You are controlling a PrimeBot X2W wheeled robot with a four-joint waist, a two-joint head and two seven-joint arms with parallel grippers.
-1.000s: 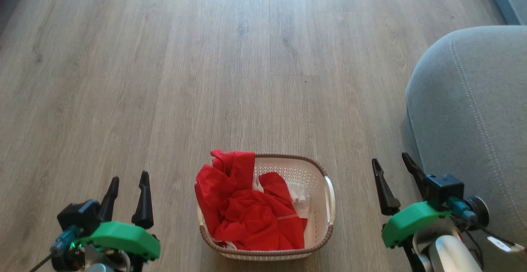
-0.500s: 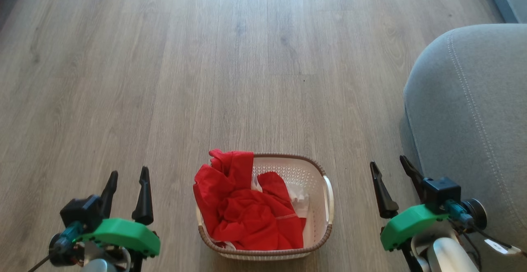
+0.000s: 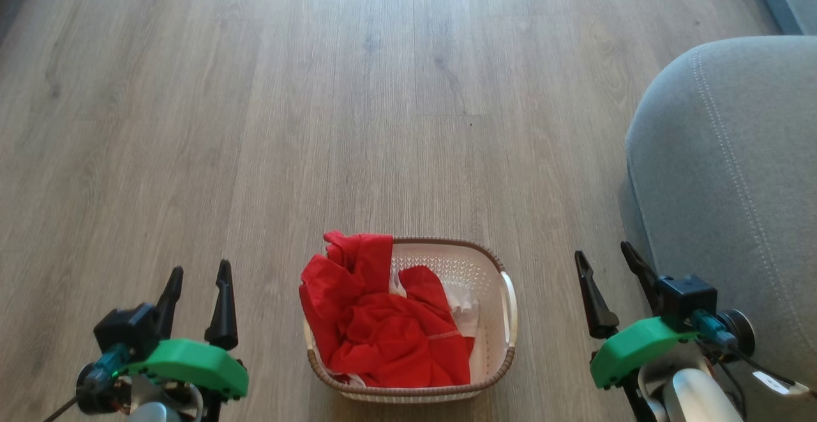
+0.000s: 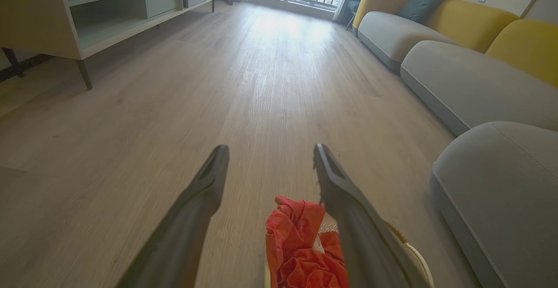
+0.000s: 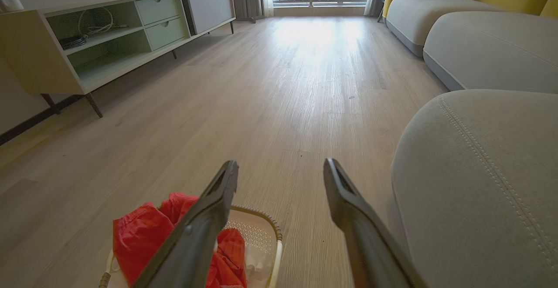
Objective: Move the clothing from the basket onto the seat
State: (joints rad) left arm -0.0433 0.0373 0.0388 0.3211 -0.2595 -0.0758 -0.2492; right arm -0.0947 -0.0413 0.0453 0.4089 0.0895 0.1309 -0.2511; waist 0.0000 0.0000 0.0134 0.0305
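The cream basket (image 3: 491, 281) with a brown rim stands on the wooden floor at the bottom centre of the head view. Bright red clothing (image 3: 376, 320) fills its left half and hangs over the left rim; a white piece (image 3: 464, 307) peeks out beside it. The grey seat (image 3: 727, 173) bulges in at the right. My left gripper (image 3: 198, 272) hovers open to the left of the basket, empty. My right gripper (image 3: 603, 253) is open between the basket and the seat, empty. The wrist views show the clothing (image 4: 305, 244) (image 5: 139, 235), the basket (image 5: 261, 231) and the seat (image 4: 501, 183) (image 5: 479, 174).
A low cabinet (image 5: 109, 39) with open shelves and drawers lines the left wall. More sofa sections (image 4: 462, 79), grey with yellow backs, run along the right toward a window. Wide wooden floor (image 3: 383, 90) stretches ahead of the basket.
The head view has shifted slightly. Both grippers stay open in about the same places; basket and clothing have not moved.
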